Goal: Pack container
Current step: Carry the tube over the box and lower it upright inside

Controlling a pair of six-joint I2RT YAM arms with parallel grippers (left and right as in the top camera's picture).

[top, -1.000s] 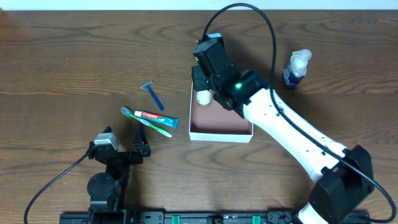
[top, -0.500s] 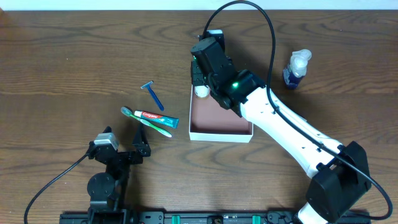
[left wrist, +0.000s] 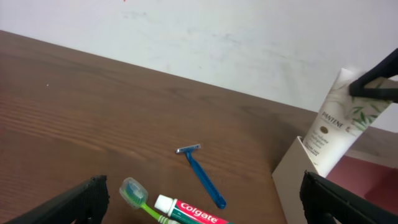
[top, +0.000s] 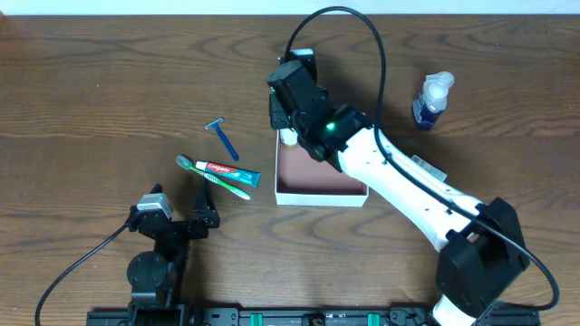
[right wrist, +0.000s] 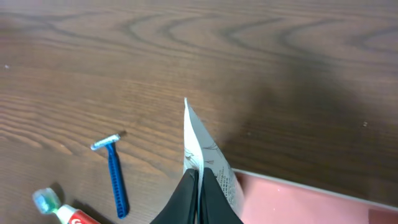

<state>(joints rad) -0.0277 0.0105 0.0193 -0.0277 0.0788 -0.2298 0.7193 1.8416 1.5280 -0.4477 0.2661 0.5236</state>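
Container, tube at rim, razor nearby

Matt grained wood table, glossy white plastic tube

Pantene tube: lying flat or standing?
Standing but tilted: tube cap-down at the container's corner, crimped end pinched in the right gripper.

Two brand names can be read from where I stand. The white tube, leaning up out of the left side of the container, carries "PANTENE" in dark capitals running across its width, with a small dark oval mark just below the word. The finer print beside it is too small to make out. The toothpaste tube, lying on the desk left of the container, says "Colgate" in white script on red.
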